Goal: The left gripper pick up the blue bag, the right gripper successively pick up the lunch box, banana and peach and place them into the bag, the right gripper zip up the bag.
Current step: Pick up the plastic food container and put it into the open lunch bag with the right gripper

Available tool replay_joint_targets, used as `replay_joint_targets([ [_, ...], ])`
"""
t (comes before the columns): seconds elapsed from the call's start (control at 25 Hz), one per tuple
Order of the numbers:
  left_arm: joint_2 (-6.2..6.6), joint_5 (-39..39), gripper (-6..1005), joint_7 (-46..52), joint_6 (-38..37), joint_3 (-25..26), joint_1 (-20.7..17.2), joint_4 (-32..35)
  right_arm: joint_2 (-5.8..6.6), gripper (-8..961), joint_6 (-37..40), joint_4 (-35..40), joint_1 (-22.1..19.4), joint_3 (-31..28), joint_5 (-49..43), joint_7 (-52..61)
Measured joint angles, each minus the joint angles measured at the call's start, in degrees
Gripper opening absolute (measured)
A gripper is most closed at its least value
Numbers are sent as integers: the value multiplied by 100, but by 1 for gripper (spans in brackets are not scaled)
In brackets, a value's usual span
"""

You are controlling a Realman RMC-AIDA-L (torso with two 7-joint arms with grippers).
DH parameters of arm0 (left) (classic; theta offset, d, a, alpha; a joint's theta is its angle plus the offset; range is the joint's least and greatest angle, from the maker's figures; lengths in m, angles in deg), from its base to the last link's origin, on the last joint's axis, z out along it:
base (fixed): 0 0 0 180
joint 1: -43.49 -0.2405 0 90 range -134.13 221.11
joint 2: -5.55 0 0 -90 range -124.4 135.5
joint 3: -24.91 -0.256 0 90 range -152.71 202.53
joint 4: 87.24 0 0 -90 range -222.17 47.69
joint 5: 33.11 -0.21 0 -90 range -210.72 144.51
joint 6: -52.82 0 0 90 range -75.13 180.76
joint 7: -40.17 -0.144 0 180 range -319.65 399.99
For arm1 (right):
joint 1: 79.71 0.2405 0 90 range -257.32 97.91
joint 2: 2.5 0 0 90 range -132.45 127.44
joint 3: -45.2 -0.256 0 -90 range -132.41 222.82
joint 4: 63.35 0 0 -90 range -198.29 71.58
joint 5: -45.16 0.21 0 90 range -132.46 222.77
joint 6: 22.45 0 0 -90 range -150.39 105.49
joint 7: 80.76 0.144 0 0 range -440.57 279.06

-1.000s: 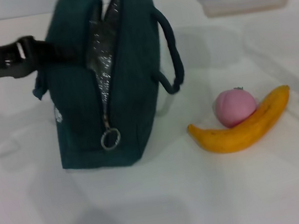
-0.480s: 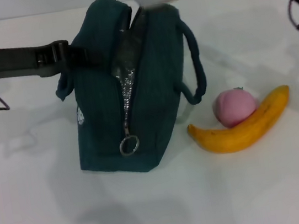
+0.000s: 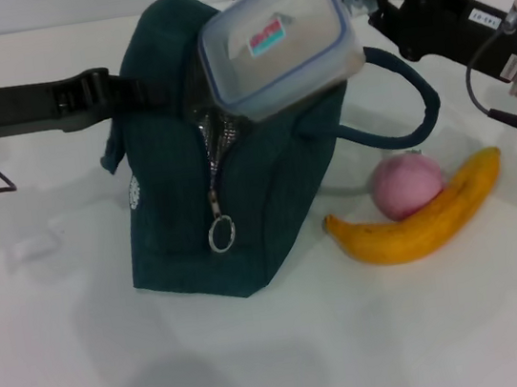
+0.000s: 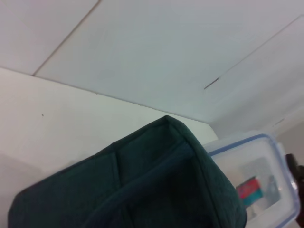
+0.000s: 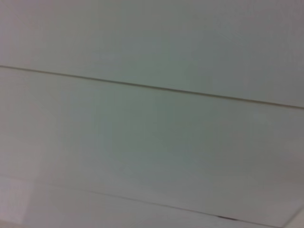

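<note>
Nearest you on the white worktop [image 3: 264,366] lies the banana [image 3: 418,219], curved and yellow-orange, with the pink peach [image 3: 406,184] tucked into its inner curve and touching it; both are out in the open, to the right of the blue bag [image 3: 184,213]. The blue bag stands upright just left of them, its base on the worktop, its zipper parted from the top down to the ring pull [image 3: 221,233], with a strip of silver lining showing in the gap. You cannot see into the bag from the head view, so whatever it may hold is hidden. One navy handle [image 3: 402,116] loops out toward the right; the other is not clear to make out. Farther back, the lunch box [image 3: 278,41] sits tilted at the bag's open mouth, lid and its red and teal label facing you, its lower edge down against the opening and most of its body above the rim. The left gripper [image 3: 133,91] reaches in from the left and meets the bag's upper side; its jaws are closed on the fabric. The right gripper [image 3: 361,1] comes in from the right at the box's far corner, jaws closed on it. In the left wrist view you get only the bag's top corner [image 4: 156,180] and part of the box [image 4: 256,185], cut off at the edge. The right wrist view shows nothing but pale flat panels.
</note>
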Motion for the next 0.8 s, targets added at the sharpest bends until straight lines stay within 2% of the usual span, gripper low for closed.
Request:
replay_joint_targets([
  [0.44, 10, 44, 40, -101, 62, 5, 102, -79, 0, 126, -134, 349, 490, 507, 15, 4],
  [0.64, 9, 44, 39, -129, 91, 8, 111, -79, -1, 128, -125, 363, 544, 525, 52, 6],
  [0.8, 10, 43, 39, -143, 101, 10, 73, -79, 5, 307, -114, 586, 439, 534, 55, 9],
])
